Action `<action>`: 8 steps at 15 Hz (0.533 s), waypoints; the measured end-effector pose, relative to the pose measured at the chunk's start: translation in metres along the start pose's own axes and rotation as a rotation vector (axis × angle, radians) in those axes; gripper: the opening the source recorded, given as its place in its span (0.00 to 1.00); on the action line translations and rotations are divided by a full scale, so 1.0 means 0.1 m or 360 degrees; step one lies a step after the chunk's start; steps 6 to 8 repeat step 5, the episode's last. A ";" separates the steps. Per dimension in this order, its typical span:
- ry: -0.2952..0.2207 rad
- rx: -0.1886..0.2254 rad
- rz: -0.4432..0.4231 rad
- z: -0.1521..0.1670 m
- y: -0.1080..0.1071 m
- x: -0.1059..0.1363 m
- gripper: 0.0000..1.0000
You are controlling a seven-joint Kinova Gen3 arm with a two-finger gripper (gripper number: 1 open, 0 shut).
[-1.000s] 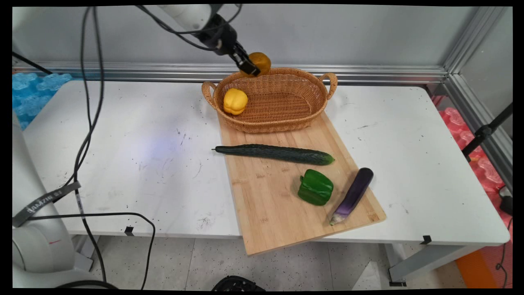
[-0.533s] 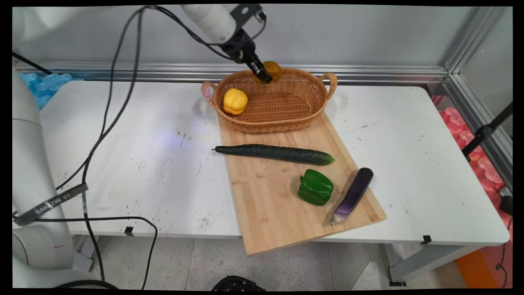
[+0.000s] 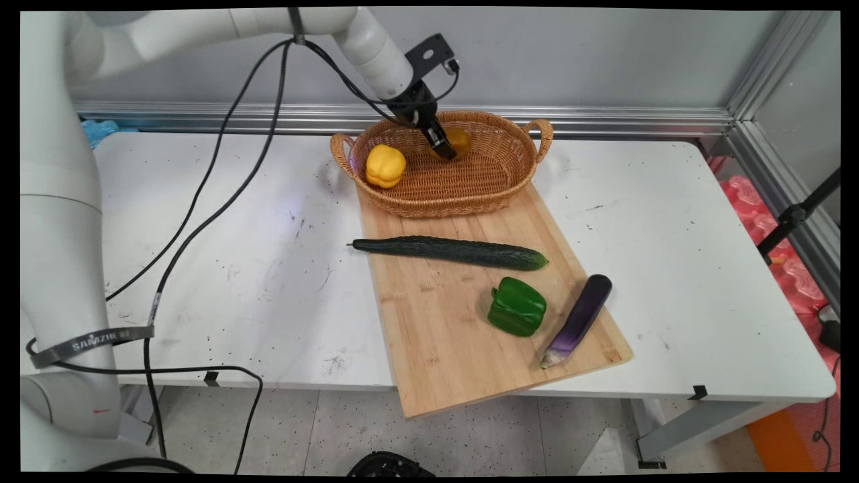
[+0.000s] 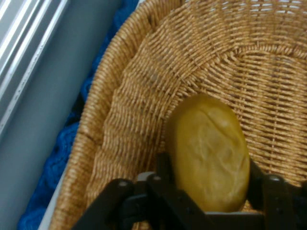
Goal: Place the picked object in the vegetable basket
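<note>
My gripper is shut on a yellow-brown potato and holds it low inside the wicker basket, near the far wall of the basket. In the hand view the potato sits between my two fingers, with the basket's woven wall right behind it. A yellow bell pepper lies in the basket's left end, a short way left of the gripper.
The basket stands at the far end of a wooden cutting board. On the board lie a long cucumber, a green bell pepper and a purple eggplant. Black cables hang from the arm over the table's left half.
The gripper has come down and to the right with the potato, from above the basket's far rim to inside the basket.
</note>
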 end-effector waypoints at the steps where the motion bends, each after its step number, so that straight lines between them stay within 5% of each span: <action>1: -0.0005 -0.0003 0.0013 0.04 0.00 0.01 1.00; 8: -0.0009 0.0002 0.0060 0.07 -0.03 -0.01 1.00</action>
